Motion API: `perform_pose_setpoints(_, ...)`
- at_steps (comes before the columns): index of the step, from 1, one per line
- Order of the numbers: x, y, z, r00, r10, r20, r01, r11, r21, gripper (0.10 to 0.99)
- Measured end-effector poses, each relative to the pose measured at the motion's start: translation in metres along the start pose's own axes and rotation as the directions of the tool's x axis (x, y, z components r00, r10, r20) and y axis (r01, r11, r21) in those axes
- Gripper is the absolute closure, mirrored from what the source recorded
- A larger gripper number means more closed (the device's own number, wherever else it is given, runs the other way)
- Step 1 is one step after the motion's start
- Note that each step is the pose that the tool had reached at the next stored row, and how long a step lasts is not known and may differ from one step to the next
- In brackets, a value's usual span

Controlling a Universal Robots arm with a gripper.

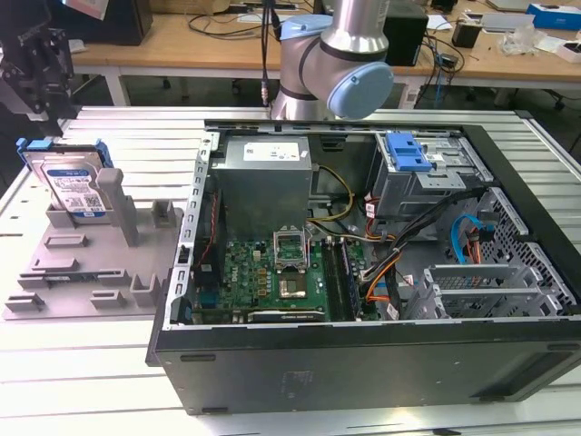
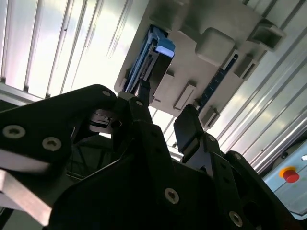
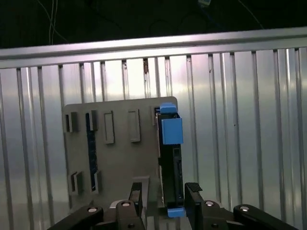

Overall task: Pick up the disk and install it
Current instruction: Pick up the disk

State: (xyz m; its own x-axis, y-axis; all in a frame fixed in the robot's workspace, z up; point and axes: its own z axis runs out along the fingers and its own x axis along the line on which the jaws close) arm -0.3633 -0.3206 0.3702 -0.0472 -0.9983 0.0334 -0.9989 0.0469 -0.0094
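The disk (image 1: 74, 180), a silver drive with a blue-and-white label in a blue bracket, stands leaning in a slot at the far end of the grey fixture (image 1: 91, 272), on the exterior view's left. My gripper (image 1: 38, 91) hangs just above it. In the first wrist view the disk (image 3: 170, 153) shows edge-on, and my gripper (image 3: 164, 191) is open, with one black finger (image 3: 136, 190) on each side of the disk's line, apart from it. The second wrist view shows the disk (image 2: 154, 60) beyond the open gripper (image 2: 165, 120).
An open computer case (image 1: 363, 363) lies on the slatted metal table (image 1: 91, 363), to the exterior view's right of the fixture. Inside are a grey power-supply box (image 1: 263, 177), a motherboard (image 1: 272, 277) and a drive bay with a blue latch (image 1: 407, 153). A red button (image 2: 290, 175) sits off the table.
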Motion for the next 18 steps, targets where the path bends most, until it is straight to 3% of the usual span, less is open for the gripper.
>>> perform_pose_setpoints(2,0.0,0.0016,0.0007,0.9997,-0.024,0.0003,0.024,0.9997,0.001,0.604)
perform_pose_setpoints(7,0.0001,0.0017,0.0007,0.9997,-0.024,0.0004,0.024,0.9997,0.001,0.604)
perform_pose_setpoints(11,0.0002,0.0039,0.0009,0.9997,-0.025,0.006,0.025,0.9997,0.001,0.604)
perform_pose_setpoints(16,-0.0019,0.0138,0.0013,0.9992,-0.039,0.0097,0.039,0.9992,0.001,0.604)
perform_pose_setpoints(18,-0.0064,0.0214,0.0022,0.9988,-0.049,0.0098,0.049,0.9988,0.001,0.604)
